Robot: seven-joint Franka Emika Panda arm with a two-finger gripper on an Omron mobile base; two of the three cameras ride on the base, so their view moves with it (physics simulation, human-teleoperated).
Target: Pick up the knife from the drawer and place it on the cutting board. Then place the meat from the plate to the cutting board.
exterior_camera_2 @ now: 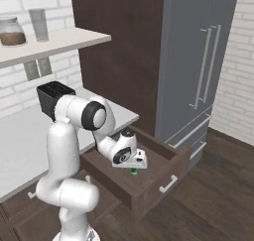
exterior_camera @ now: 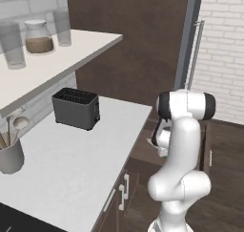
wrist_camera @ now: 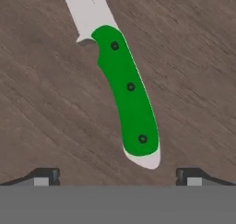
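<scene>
Green-handled knife [wrist_camera: 126, 91] is lying flat on the wood floor of the open drawer [exterior_camera_2: 149, 183], right under our gripper [wrist_camera: 117, 174] with its 2 fingertips spread wide either side of the butt, so we'd drop straight down and pinch mid-handle, not the blade.

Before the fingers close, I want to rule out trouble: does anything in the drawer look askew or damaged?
Nothing stands out. The knife lies flat and whole on the drawer floor, between the open gripper tips.
</scene>
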